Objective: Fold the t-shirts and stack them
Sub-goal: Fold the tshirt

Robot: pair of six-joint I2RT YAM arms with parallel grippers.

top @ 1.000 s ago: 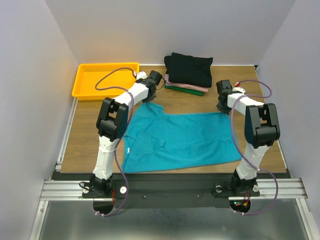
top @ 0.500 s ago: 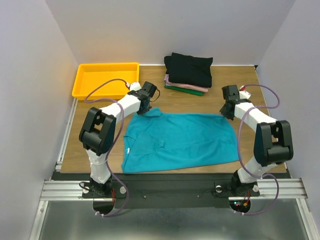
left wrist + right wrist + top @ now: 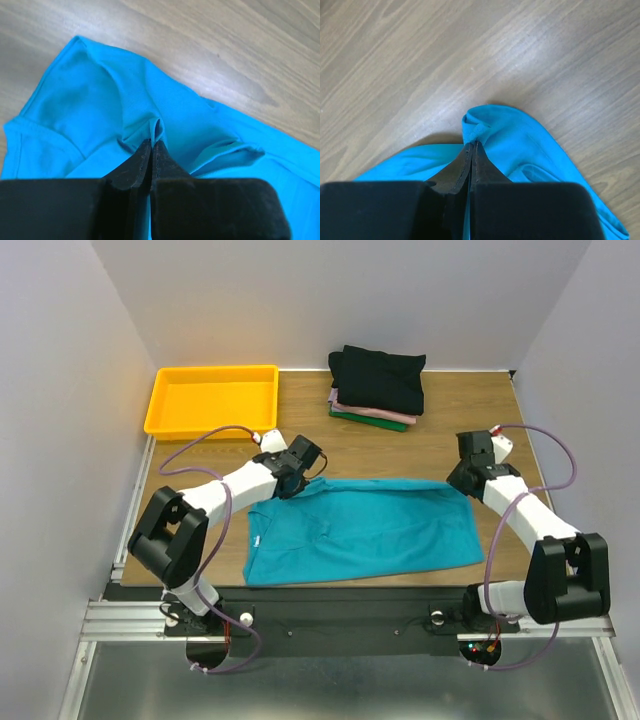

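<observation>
Two grippers work one garment in the top view: the left gripper (image 3: 292, 483) and the right gripper (image 3: 462, 480) each sit on a far corner of the teal t-shirt (image 3: 370, 530). It lies spread over the near middle of the table (image 3: 300, 420), with its far edge running between them. Well behind it, three folded shirts make one stack: the black t-shirt (image 3: 380, 378) on top, the pale pink t-shirt (image 3: 352, 408) showing as a strip beneath, and the dark green t-shirt (image 3: 385, 423) at the bottom. That makes four shirts in all, plus one yellow tray (image 3: 210, 370) at the far left.

In the left wrist view, the left gripper (image 3: 152, 145) has its jaws pressed together on a pinched ridge of teal t-shirt (image 3: 100, 110) beside a sleeve.

In the right wrist view, the right gripper (image 3: 471, 147) is likewise clamped tight, holding a curled corner of the teal t-shirt (image 3: 520, 145) over bare wood.

The step in hand looks like a later fold of the teal shirt, far edge toward near edge. The next move calls for both arms to travel together at an even pace, high enough that the cloth does not drag, then lay the edge down square before letting go
</observation>
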